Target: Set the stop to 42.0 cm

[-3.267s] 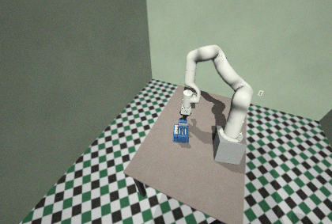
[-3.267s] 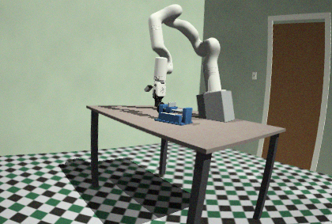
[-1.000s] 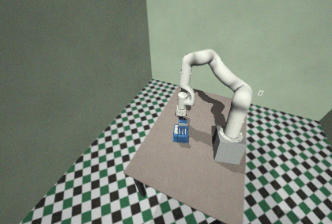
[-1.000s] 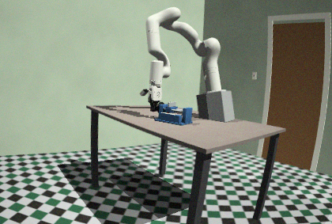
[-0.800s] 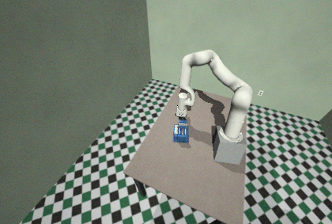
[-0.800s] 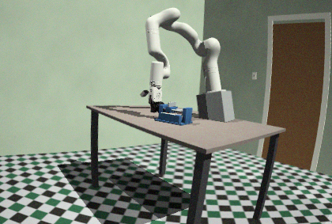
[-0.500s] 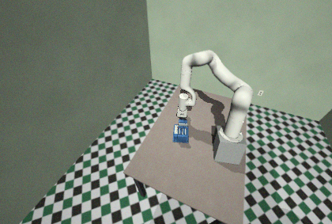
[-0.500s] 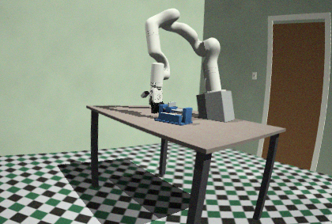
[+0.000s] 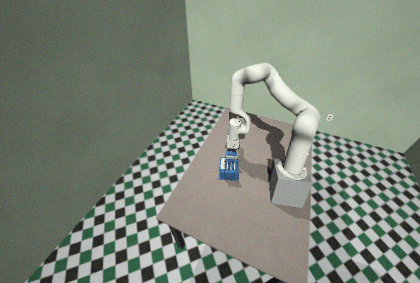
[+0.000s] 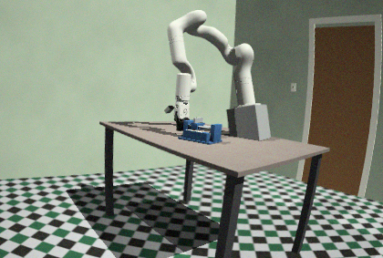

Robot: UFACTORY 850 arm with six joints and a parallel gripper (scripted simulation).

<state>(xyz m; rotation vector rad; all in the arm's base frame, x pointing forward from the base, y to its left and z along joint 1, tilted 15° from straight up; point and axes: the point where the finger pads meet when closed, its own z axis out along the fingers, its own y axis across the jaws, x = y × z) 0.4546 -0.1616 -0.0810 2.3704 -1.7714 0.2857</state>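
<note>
Grey table carries the blue fixture near its middle. Above that fixture's far end, the gripper grasps the handwheel; turning slowly and watching the stop should avoid overshoot before release.

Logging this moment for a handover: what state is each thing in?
Gripper: shut on the handwheel, pointing down.
Handwheel: gripped, at the blue fixture's far end; too small to read.
Blue stop fixture: flat on the table.
Door: closed.
</note>
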